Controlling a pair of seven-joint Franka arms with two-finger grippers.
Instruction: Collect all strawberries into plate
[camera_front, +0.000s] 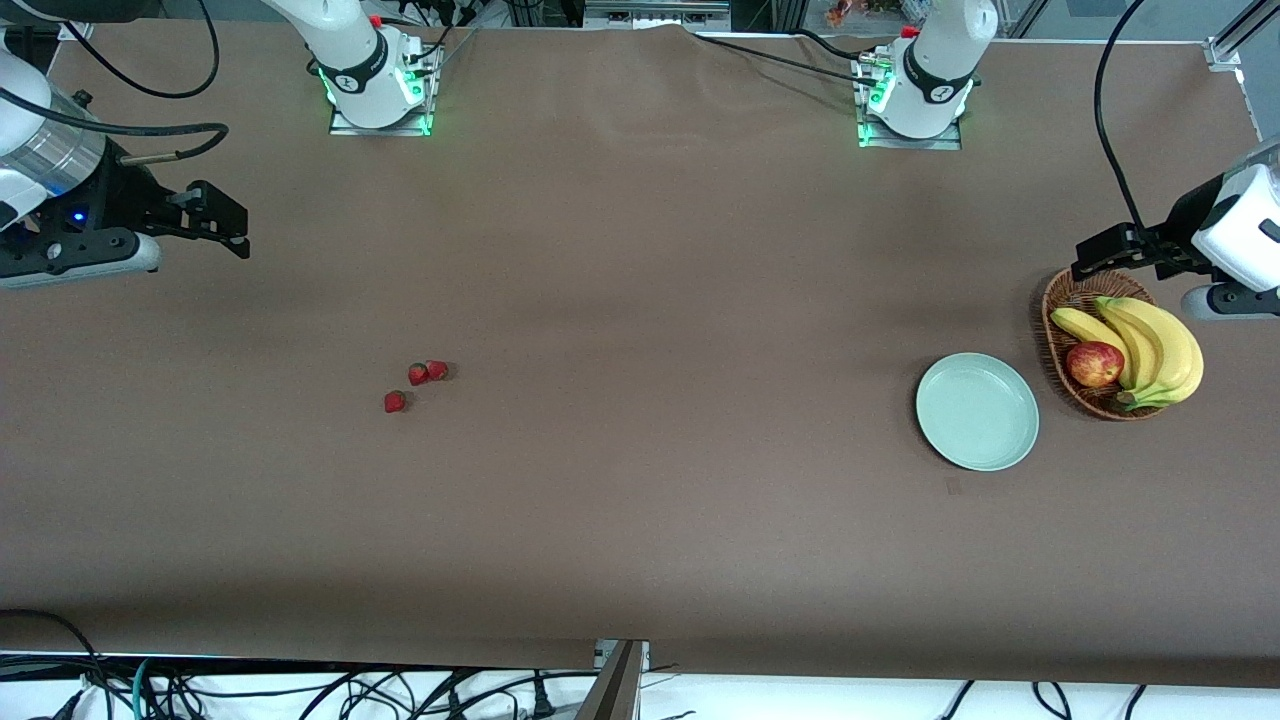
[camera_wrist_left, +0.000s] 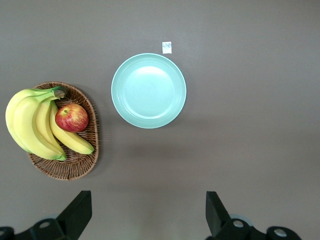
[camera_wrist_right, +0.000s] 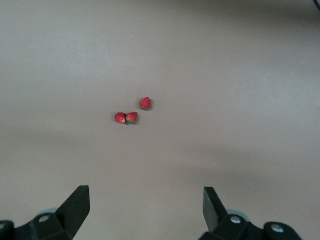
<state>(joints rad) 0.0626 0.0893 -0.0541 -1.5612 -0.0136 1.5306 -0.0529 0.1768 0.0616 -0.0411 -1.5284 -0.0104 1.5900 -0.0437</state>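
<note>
Three strawberries lie on the brown table toward the right arm's end: two touching each other (camera_front: 418, 374) (camera_front: 437, 370) and a third (camera_front: 395, 402) a little nearer the front camera. The right wrist view shows the pair (camera_wrist_right: 120, 118) (camera_wrist_right: 132, 118) and the single one (camera_wrist_right: 145, 103). The pale mint-green plate (camera_front: 977, 411) (camera_wrist_left: 148, 90) is toward the left arm's end with nothing on it. My right gripper (camera_front: 225, 228) (camera_wrist_right: 146, 192) hangs open over bare table, well apart from the berries. My left gripper (camera_front: 1095, 258) (camera_wrist_left: 147, 196) hangs open over the table by the basket's rim.
A wicker basket (camera_front: 1060, 300) (camera_wrist_left: 75, 167) beside the plate holds bananas (camera_front: 1160, 350) (camera_wrist_left: 30, 125) and a red-yellow apple (camera_front: 1094, 364) (camera_wrist_left: 72, 117). A small white tag (camera_wrist_left: 167, 47) lies on the table by the plate's rim.
</note>
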